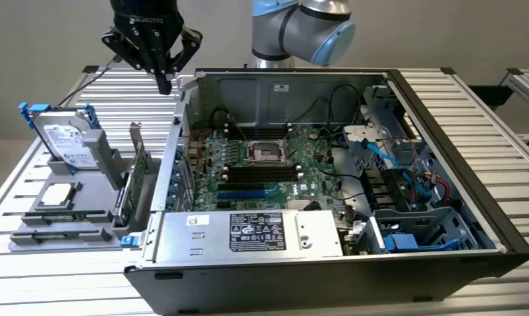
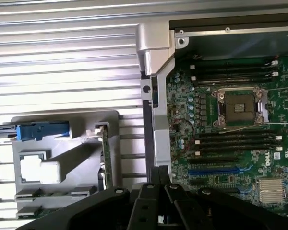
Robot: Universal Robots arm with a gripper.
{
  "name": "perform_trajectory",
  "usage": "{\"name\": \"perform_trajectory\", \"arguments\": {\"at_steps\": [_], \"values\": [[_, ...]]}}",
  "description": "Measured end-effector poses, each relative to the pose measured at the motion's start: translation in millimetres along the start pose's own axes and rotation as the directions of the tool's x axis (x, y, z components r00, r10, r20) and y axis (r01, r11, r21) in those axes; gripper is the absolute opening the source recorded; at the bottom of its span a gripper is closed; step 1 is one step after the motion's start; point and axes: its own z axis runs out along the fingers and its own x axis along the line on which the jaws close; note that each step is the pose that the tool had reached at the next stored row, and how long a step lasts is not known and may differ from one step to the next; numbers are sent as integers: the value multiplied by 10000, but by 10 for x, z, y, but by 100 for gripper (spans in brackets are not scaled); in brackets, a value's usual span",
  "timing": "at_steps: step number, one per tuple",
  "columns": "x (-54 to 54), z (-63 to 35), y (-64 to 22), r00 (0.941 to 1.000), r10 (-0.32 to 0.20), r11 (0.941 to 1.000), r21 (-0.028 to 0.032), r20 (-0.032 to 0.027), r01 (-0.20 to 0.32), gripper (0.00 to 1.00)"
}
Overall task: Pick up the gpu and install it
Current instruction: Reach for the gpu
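The gpu (image 1: 140, 176) stands on edge in a grey holder tray (image 1: 35, 240), just outside the computer case's wall at the exterior view's left. It is a thin green card with a silver bracket at its far end. In the wrist view the gpu (image 2: 105, 154) appears edge-on as a narrow green strip. My gripper (image 1: 165, 84) hangs well above the table behind the tray, near the case's back corner, fingers pointing down. It is shut with nothing held. In the wrist view the gripper (image 2: 159, 175) has its black fingers pressed together.
The open computer case (image 1: 475, 197) lies on the slatted table, motherboard (image 1: 255, 172) facing up with a blue slot (image 1: 243, 195). The tray also carries a hard drive with blue rails (image 1: 66, 141), a processor (image 1: 55, 195) and memory sticks (image 1: 58, 225). The arm's base stands behind the case.
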Motion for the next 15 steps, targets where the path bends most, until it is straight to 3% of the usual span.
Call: {"name": "perform_trajectory", "arguments": {"at_steps": [10, 15], "values": [[451, 4, -87, 10000, -1, 10000, -2, 15, 1, 11], [670, 13, -182, 10000, 0, 10000, -4, 17, 0, 11]]}}
